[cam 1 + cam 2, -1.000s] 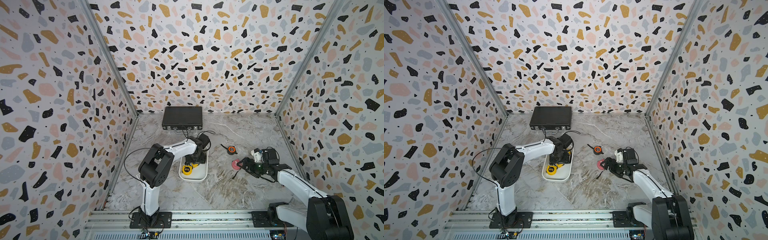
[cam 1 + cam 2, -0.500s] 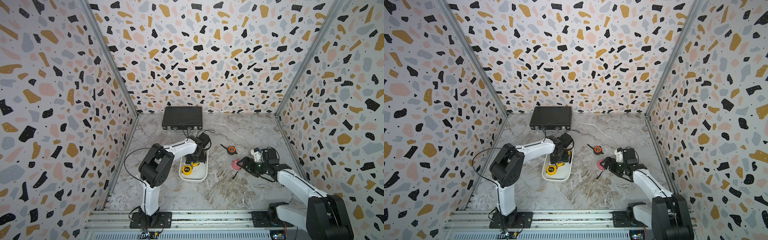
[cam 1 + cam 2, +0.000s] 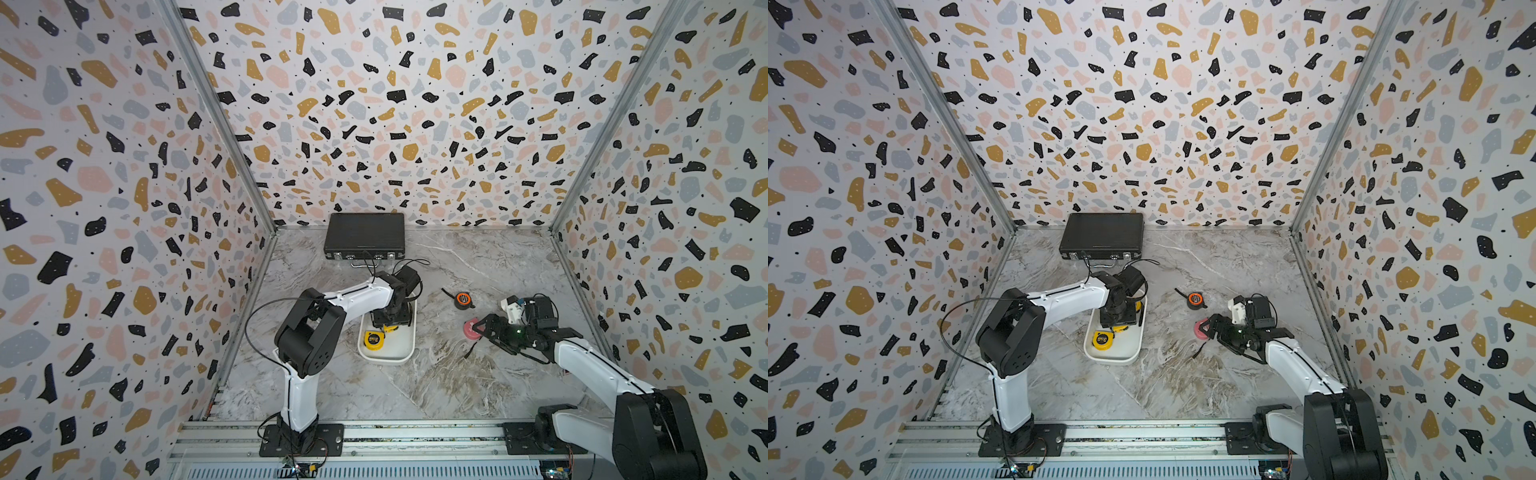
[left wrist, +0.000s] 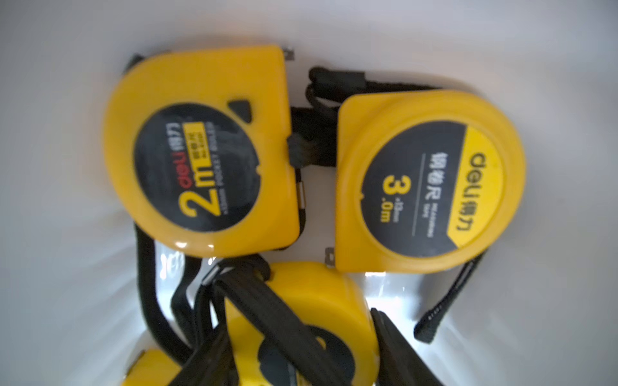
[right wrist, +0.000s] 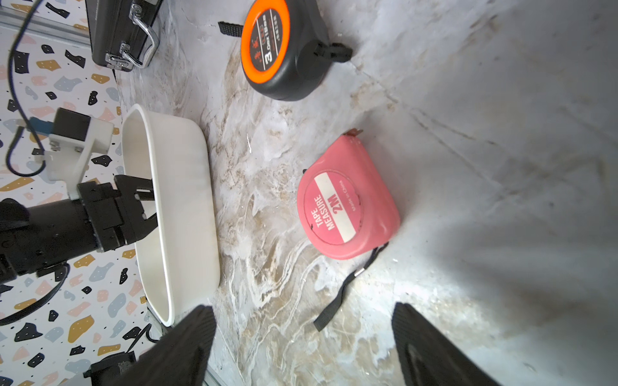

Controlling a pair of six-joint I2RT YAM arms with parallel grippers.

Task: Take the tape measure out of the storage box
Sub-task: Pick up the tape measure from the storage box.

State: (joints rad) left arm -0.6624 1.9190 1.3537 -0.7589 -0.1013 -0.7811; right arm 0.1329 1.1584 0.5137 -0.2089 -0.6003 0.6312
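In a top view I see my left claw (image 3: pixel 388 322) down inside the storage box (image 3: pixel 405 353). My left wrist view shows it clamped on a yellow tape measure (image 4: pixel 301 320). My right wrist view shows the right claw (image 5: pixel 302 347) gaping, empty, over the surface (image 5: pixel 468 133).

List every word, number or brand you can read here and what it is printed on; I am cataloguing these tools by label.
"deli", "3.0m": yellow tape measure in the storage box; its Chinese characters read "得力" and "钢卷尺"; the fine print is too blurred.
"deli", "2m": second yellow tape measure; small print unreadable.
"TAPE MEASURE", "2M", "Made in China": pink tape measure.
"3": orange-and-black tape measure; the rest is too small.
Third yellow tape measure, held by the left gripper: label hidden.
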